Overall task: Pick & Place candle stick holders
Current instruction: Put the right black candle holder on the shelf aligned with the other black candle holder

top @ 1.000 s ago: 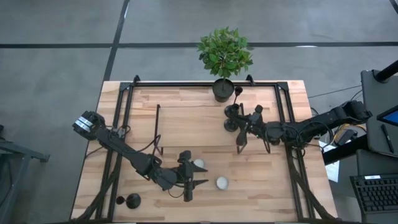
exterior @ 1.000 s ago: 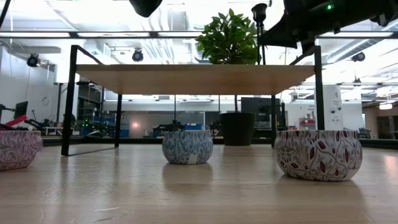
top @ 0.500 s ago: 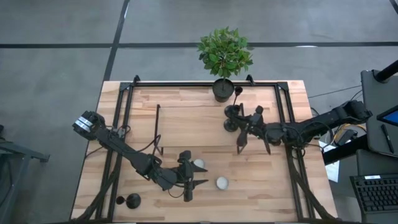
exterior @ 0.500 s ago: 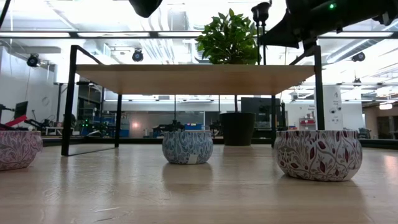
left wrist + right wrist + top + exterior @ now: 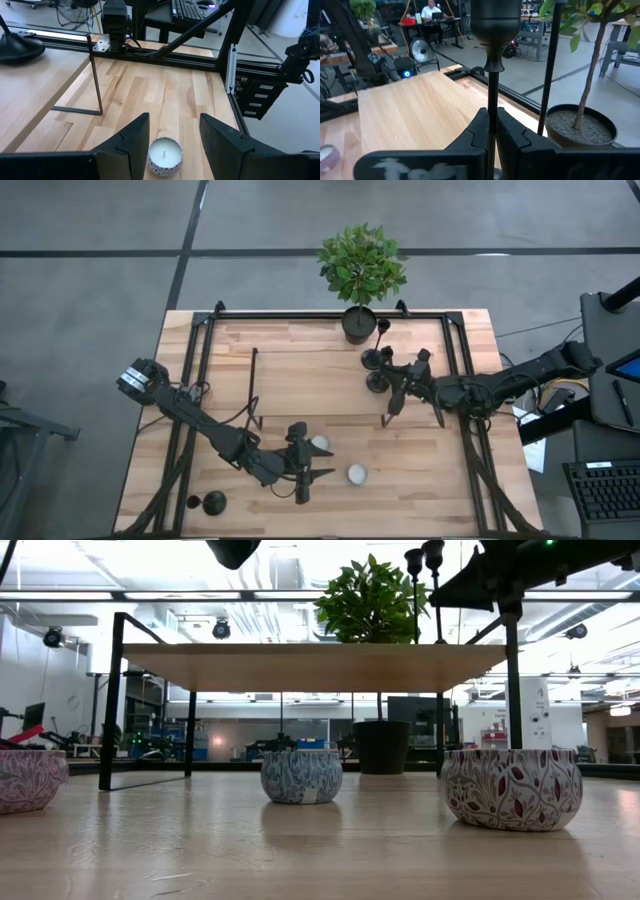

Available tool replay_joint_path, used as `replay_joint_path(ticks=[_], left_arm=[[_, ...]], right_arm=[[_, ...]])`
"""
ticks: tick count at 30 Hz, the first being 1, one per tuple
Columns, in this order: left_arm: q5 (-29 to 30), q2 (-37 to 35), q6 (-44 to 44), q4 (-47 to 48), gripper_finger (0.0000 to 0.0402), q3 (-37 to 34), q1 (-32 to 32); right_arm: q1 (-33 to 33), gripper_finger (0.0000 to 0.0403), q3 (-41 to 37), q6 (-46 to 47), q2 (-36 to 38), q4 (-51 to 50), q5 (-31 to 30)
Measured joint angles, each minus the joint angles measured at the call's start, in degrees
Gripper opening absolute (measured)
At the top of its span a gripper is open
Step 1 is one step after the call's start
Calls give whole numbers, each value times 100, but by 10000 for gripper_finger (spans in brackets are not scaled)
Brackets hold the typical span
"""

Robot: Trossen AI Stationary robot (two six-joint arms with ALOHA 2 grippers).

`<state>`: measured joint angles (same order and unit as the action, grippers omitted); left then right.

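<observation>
My right gripper [image 5: 392, 383] [image 5: 490, 127] is shut on one black candle stick holder, whose disc base [image 5: 378, 383] shows in the high view and whose cup top [image 5: 495, 22] [image 5: 434, 552] stands upright. A second, tall holder [image 5: 372, 360] stands on its disc base just beyond; its stem [image 5: 549, 65] and top [image 5: 414, 558] also show. A third black disc-based piece [image 5: 213, 502] sits near the near left corner. My left gripper [image 5: 322, 463] [image 5: 172, 120] is open and empty above a white tealight [image 5: 165, 156]. My right gripper pinches the holder's thin stem [image 5: 490, 95] between its two fingers, well below the cup. The fingers come in about level from the table's right side and lie across the stem. The holder stands upright. Its base shows from above, but I cannot tell whether it is lifted.
The potted plant [image 5: 360, 323] [image 5: 577, 125] stands at the far edge, close behind the two holders. Tealights [image 5: 320, 444] [image 5: 357, 474] lie near the left gripper. A thin black frame [image 5: 253, 385] stands left of centre. A raised wooden board [image 5: 300, 665] on black legs shows in the low view.
My right gripper has drawn back a little toward the table's right edge, still shut on the holder's stem. The holder has moved with it, upright, and its top now shows beside the second holder's top in the low view.
</observation>
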<state>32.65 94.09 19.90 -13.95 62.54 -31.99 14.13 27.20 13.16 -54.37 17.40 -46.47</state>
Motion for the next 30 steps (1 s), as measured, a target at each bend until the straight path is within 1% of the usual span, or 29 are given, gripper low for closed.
replay_joint_path(ticks=[8,12,22,27,30], left_arm=[[1,-1,9,-7,170,0,0],[1,1,9,-8,170,0,0],[1,3,9,-5,170,0,0],[1,6,16,-5,170,0,-2],[1,6,18,-5,170,0,-1]], right_arm=[[-2,12,0,-53,-242,193,-111],[-4,12,-2,-136,-240,370,-159],[-26,13,-2,-116,-253,403,-173],[-26,13,-2,-32,-417,423,-180],[-25,13,5,-26,-560,488,-317]])
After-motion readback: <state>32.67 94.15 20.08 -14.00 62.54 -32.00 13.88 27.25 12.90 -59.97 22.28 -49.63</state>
